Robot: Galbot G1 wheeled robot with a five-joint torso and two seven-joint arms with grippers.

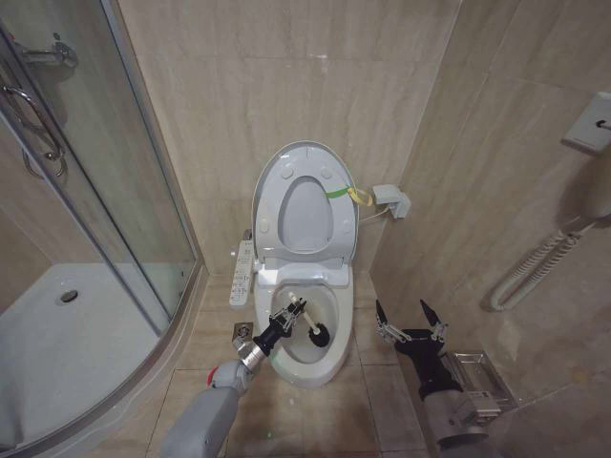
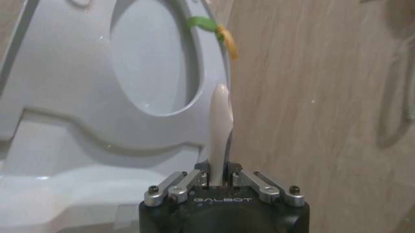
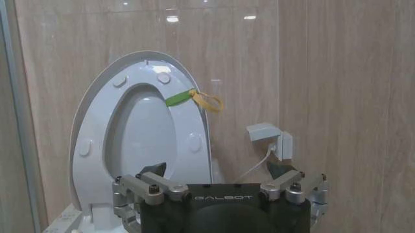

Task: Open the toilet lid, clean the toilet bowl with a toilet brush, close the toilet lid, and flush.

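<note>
**Scrubbing Inside the Bowl, Lid Up**

Scrubbing with the toilet brush [image 1: 315, 331] low in the toilet bowl [image 1: 336, 360], just below centre of the head view. Left end effector [image 1: 288, 314] pressed together on the brush's thin handle; in the left wrist view the same end effector [image 2: 218, 178] pinching the pale tip, which rises straight out between the fingers. Black bristle head lying down and to the right of that grip in the head view, near the bowl's right inner wall. Long axis of the brush running from upper left at the pale tip to lower right at the bristles, roughly across the line of the left forearm.

Toilet lid [image 1: 272, 186] standing upright against the back wall at centre frame, seat raised against it, yellow-green band [image 1: 346, 194] tied at its right edge. White button strip [image 1: 242, 273] just left of the bowl.

Right end effector [image 1: 410, 321] hanging to the right of the bowl, fingers spread, holding nothing, well apart from the brush. Lid band at upper right of the lid, so nearer the right arm than the left.

Judged stage: lid-opening done, cleaning under way, closing and flushing not yet done.
</note>
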